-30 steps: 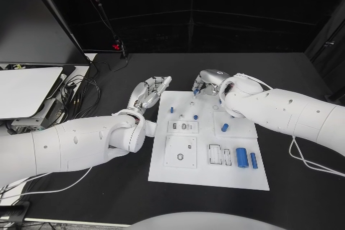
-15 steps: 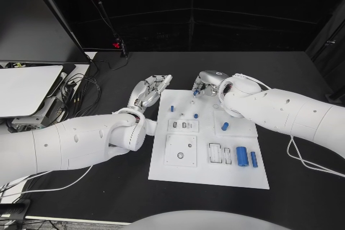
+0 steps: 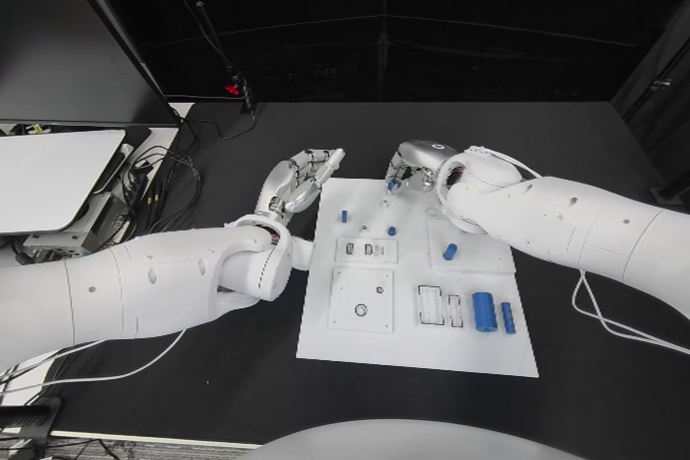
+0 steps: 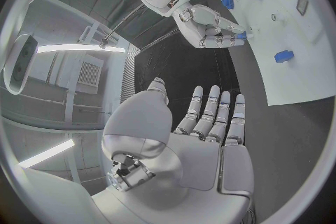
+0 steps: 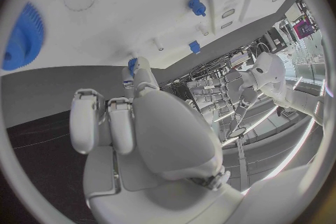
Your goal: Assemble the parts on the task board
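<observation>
The white task board (image 3: pixel 417 352) lies mid-table. My right hand (image 3: pixel 414 167) hovers over its far edge and pinches a small blue part (image 3: pixel 391 183) at its fingertips; the right wrist view shows that blue part (image 5: pixel 131 65) just above the board (image 5: pixel 140 5). My left hand (image 3: pixel 303 182) hangs flat beside the board's far left corner, fingers straight and apart, holding nothing. The left wrist view shows the left hand's own open palm (image 4: pixel 210 140) and, beyond it, the right hand (image 4: pixel 209 25). Blue pegs (image 3: pixel 344 219) (image 3: pixel 391 230) stand on the board. A short blue cylinder (image 3: pixel 450 252) lies further right.
Two longer blue cylinders (image 3: pixel 485 312) (image 3: pixel 508 320) lie near the board's right edge, beside rectangular slots (image 3: pixel 432 307). A blue gear (image 5: pixel 24 33) sits on the board close to my right hand. A white panel (image 3: pixel 51 181) and cables (image 3: pixel 172 171) lie at the table's left.
The left hand's fingertips have drifted slightly toward the far side. The right hand keeps its hold on the blue part in the same spot.
</observation>
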